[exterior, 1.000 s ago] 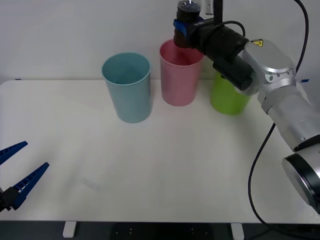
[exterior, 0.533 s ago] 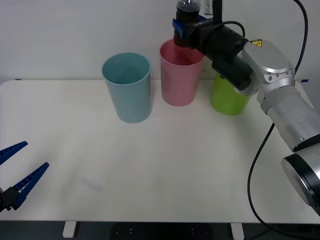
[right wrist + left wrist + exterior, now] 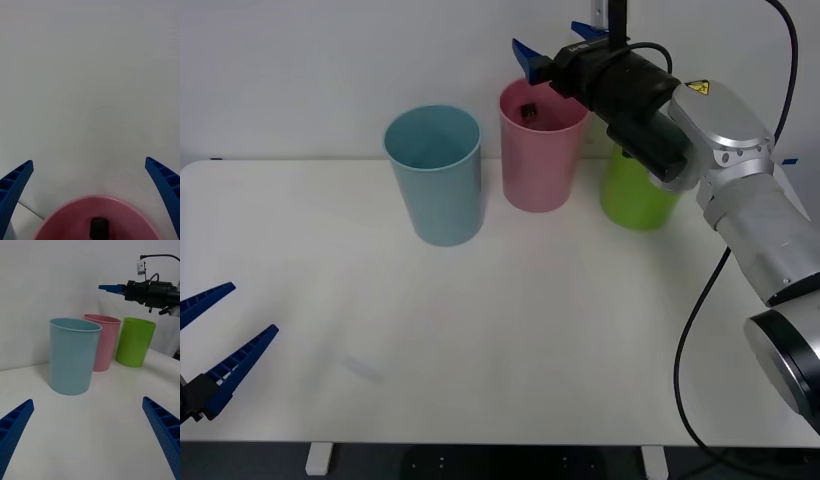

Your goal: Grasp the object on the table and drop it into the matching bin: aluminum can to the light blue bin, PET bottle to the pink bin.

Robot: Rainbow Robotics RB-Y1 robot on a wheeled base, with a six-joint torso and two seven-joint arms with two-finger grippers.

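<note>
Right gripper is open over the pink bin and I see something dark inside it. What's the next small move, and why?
Probably pull the right gripper up and back from the pink bin. Its fingers are spread and hold nothing, and the PET bottle shows inside the bin, cap up, so the drop looks done. The left gripper sits open at the table's near edge.

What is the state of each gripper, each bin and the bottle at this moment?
right gripper: open, above the pink bin's mouth, holding nothing.
left gripper: open, idle near the table's front left edge.
PET bottle: inside the pink bin, only its dark top visible.
pink bin: upright, holds the bottle.
light blue bin: upright, nothing seen inside.
lime green bin: upright, partly hidden by the right arm.
</note>
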